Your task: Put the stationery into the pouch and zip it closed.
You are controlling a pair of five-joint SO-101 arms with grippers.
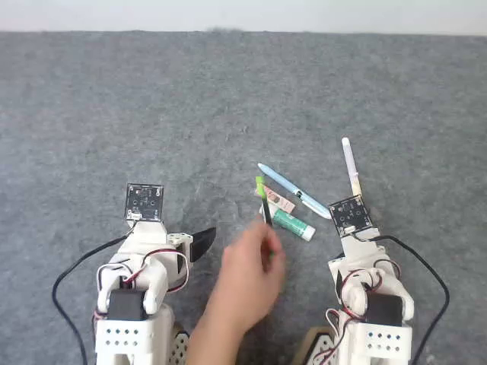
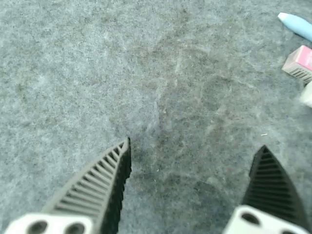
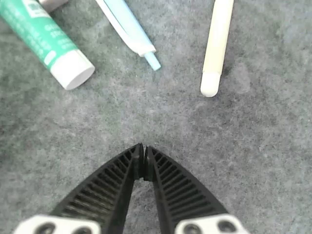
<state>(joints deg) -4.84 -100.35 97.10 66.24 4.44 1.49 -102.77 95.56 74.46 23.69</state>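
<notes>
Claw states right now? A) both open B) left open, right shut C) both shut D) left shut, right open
B: the left claw has its tips spread wide apart, while the right claw has its tips pressed together with nothing between them.

We see a grey felt-like mat [image 1: 228,91] spreading under and well ahead of the left gripper [image 2: 195,144] and the right gripper [image 3: 144,146]. Far beyond both, a pale strip [image 1: 243,15] borders it (wall or bare tabletop, we cannot tell). The light falls soft and even
</notes>
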